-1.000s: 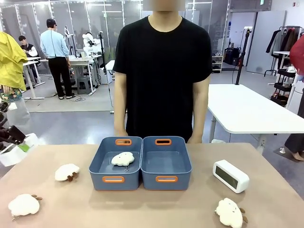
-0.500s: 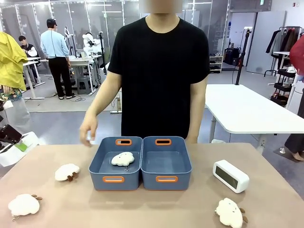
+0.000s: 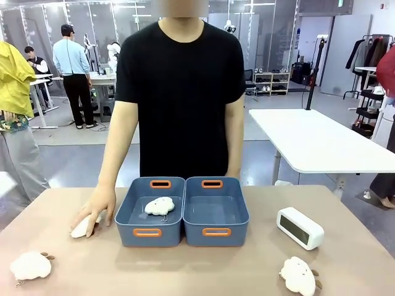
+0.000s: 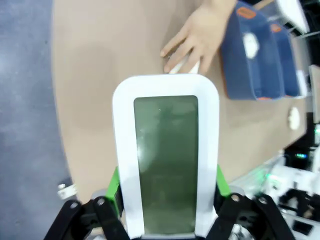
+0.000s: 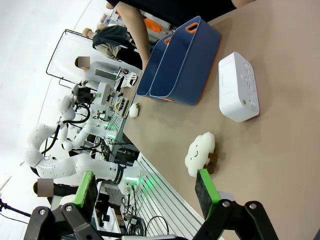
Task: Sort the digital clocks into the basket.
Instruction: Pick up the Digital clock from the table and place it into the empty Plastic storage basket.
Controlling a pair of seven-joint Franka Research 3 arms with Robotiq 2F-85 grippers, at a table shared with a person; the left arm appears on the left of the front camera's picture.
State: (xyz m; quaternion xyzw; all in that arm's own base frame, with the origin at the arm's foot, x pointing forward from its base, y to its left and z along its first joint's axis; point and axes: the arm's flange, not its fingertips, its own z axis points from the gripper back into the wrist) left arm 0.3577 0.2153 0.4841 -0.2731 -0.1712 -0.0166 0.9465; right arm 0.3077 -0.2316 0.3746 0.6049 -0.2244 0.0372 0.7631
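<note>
Left gripper (image 4: 167, 191): pinching white rounded-corner plastic digital clock (image 4: 166, 150) by its long sides, clear of tabletop (image 4: 95, 75), presumably for transfer.
Right gripper (image 5: 146, 192): spread, empty.
Blue rectangular plastic basket (image 3: 244, 213): no clock inside yet.

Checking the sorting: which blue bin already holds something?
The blue rectangular plastic bin on the robot's left, with a fluffy white sheep plush toy inside; its twin beside it is empty.
</note>
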